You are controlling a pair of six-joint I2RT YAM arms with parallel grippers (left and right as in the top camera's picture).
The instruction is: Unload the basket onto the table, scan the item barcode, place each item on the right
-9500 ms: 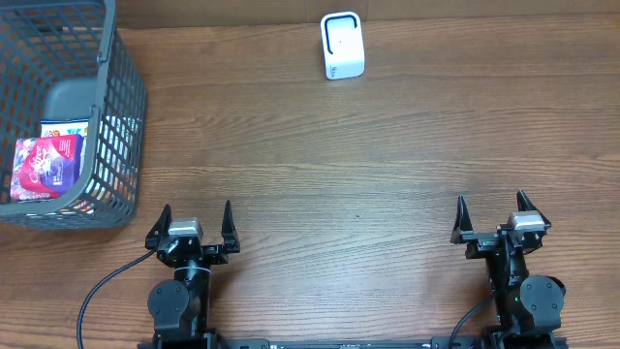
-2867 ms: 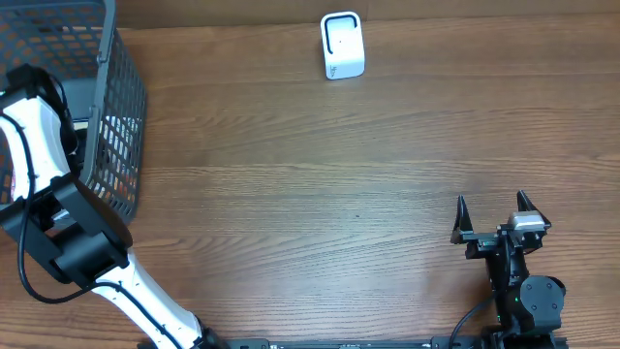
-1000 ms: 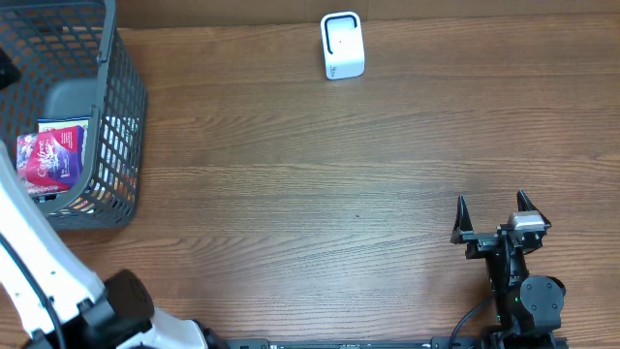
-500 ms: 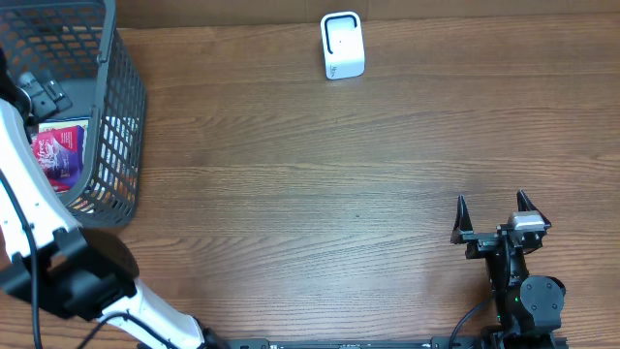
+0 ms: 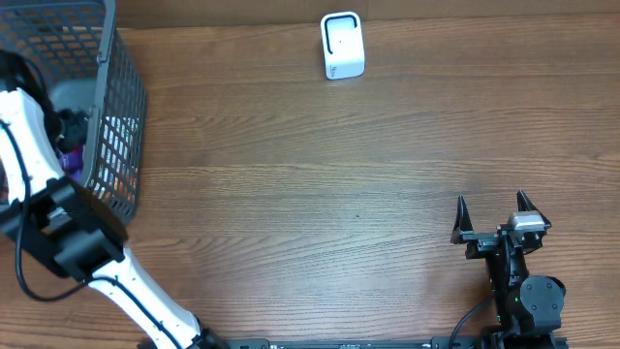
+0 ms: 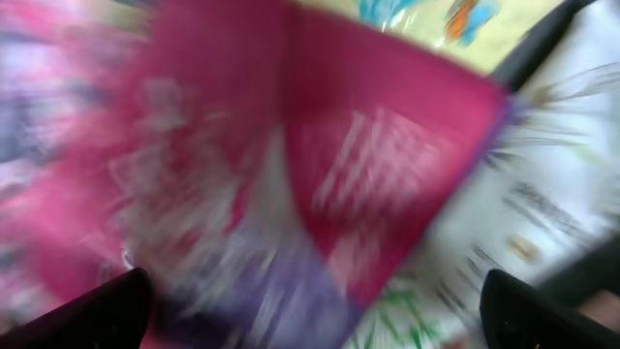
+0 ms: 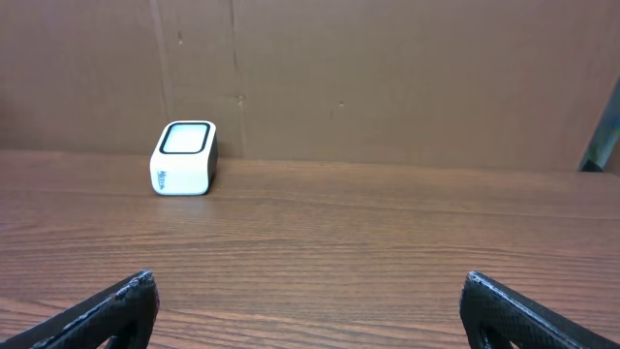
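Status: left gripper [image 6: 315, 305] is down inside the grey plastic mesh basket [image 5: 121, 107] at the left edge of the brown wood-grain table [image 5: 339, 194], jaws spread wide with nothing clamped. Right under it lies the flat magenta-and-purple packet [image 6: 291, 194], resting on a white printed package [image 6: 542, 213]. The wrist view is badly blurred, so I can't tell whether the fingertips touch the packet.

Likely failure points:
- A flat packet lying face-up gives the jaws no edge to bite, so closing could slide over the film or pinch the package below along with it.
- The arm fills most of the basket opening — clipping the mesh wall on the way out could drag the basket.
- Barcode side unknown; a grip across it would block the read.

The white box-shaped barcode scanner [image 5: 342, 46] sits well apart at the far edge. The right gripper [image 5: 489, 208] is parked and open.
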